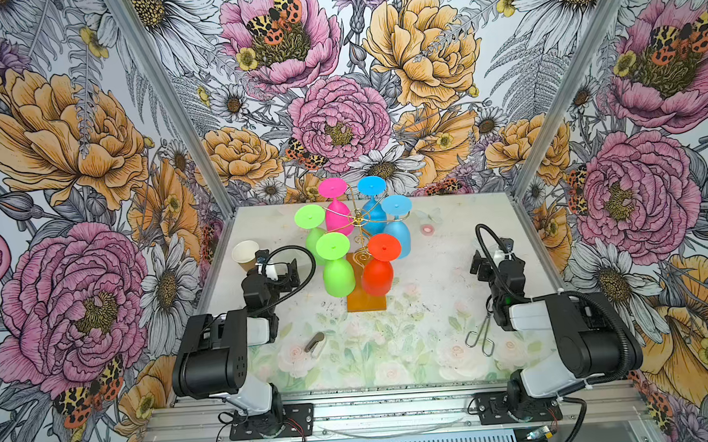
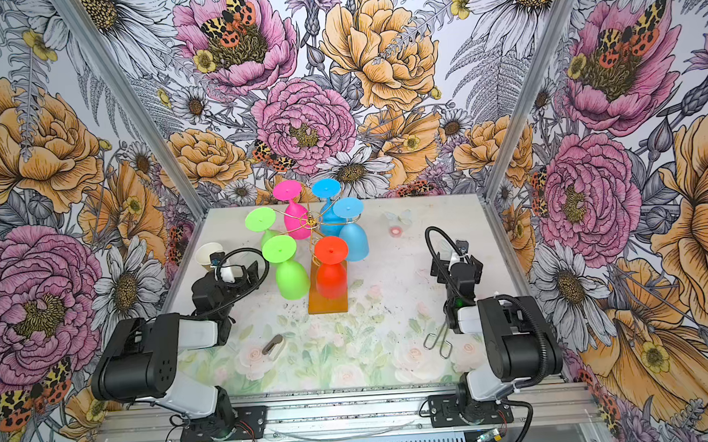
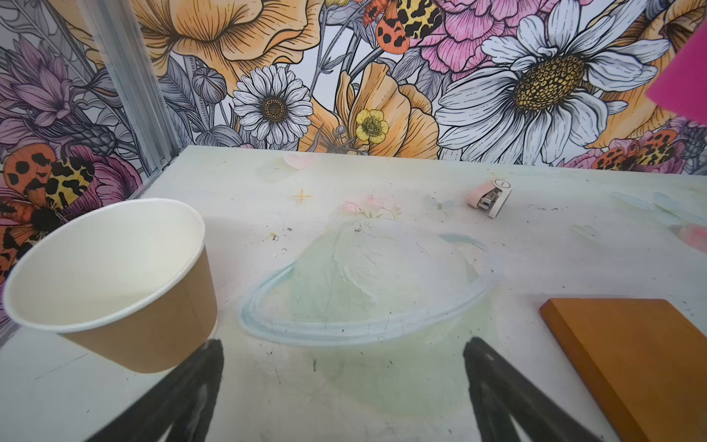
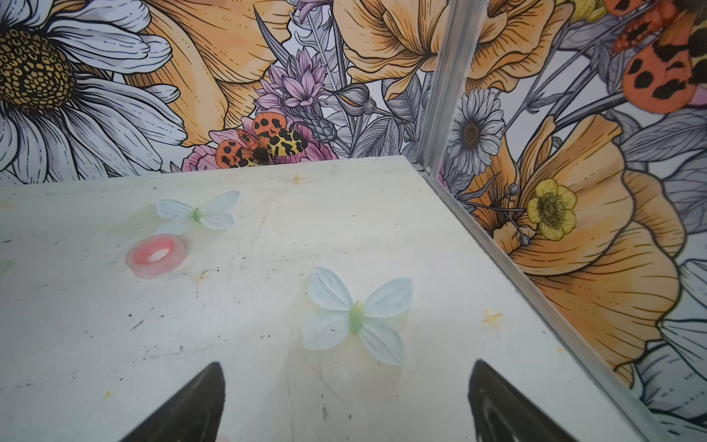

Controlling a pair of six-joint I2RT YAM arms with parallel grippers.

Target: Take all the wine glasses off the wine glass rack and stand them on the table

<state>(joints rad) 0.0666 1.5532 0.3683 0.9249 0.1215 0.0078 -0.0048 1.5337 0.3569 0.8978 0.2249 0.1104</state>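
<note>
1. Floral wallpaper closes in on three sides of the pale printed table [image 1: 432,322]. We have little room, so a wide swing with a lifted glass could strike a wall or a corner post.
2. Mid-table, toward the back, stands the wine glass rack [image 1: 367,303], thin gold wire on an orange wooden base. We judge that tugging a glass sideways, rather than sliding it out along its arm, could tip or drag the rack.
3. Six wine glasses hang upside down from it by their feet, crowded together. The green wine glass [image 1: 338,279] and the red wine glass [image 1: 378,275] hang nearest us, almost touching. Reaching for one could knock its neighbour loose.
4. Our left gripper [image 3: 342,344] and right gripper [image 4: 346,367] both have jaws spread wide and hold nothing. The right is well apart from the rack.
5. Just beside the left gripper sits a paper cup [image 3: 114,283], and a careless turn away from the rack could topple it.
6. Metal tongs [image 1: 479,336] lie by the right arm, where a low sweep could snag them. The pink tape roll [image 4: 156,255] and the small stapler [image 3: 489,197] seem safely clear.
</note>
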